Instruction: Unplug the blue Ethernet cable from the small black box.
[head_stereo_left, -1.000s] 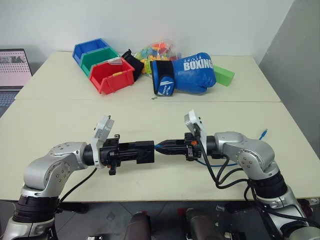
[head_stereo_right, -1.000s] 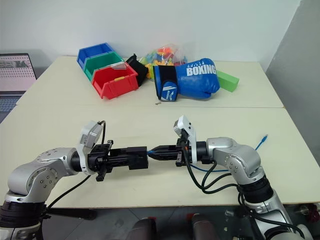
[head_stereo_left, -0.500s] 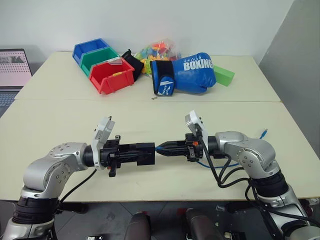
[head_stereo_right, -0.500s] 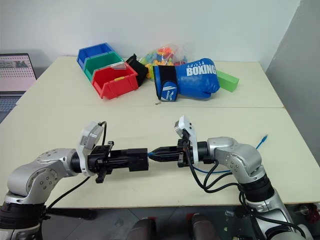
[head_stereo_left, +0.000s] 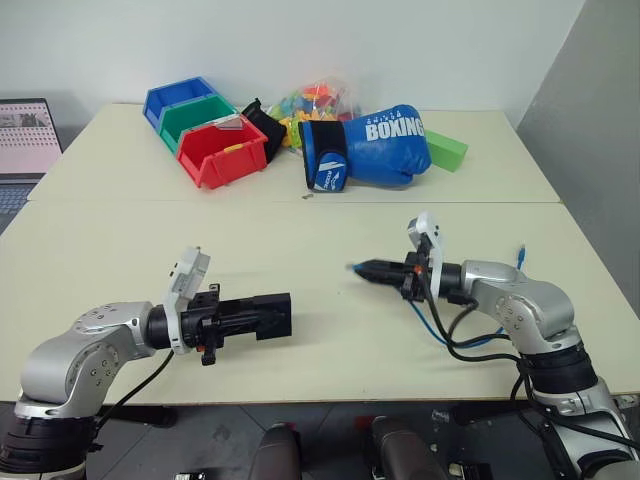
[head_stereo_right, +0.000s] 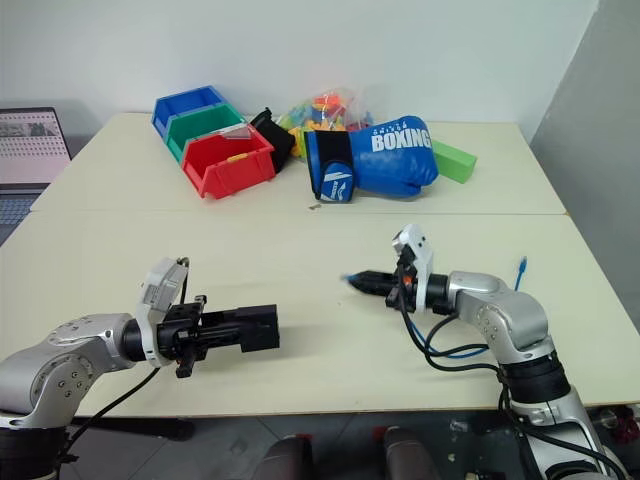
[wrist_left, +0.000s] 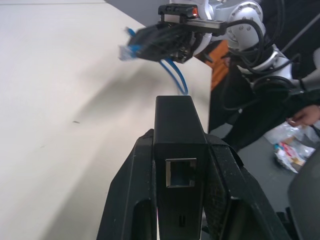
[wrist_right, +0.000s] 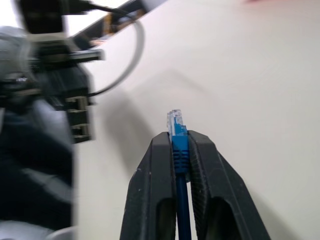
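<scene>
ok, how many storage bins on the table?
3, nested in a row at the table's far left: the blue bin farthest back, the green bin in the middle, the red bin nearest the robot. Others could be hidden behind the toy pile.

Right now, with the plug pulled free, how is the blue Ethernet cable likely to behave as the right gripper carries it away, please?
Probably floppy: behind the right gripper, the blue Ethernet cable sags in loose loops to the table. It looks thin and light, so the slack should trail along. The short end past the fingers stands straight, so the plug seems stiff.
</scene>
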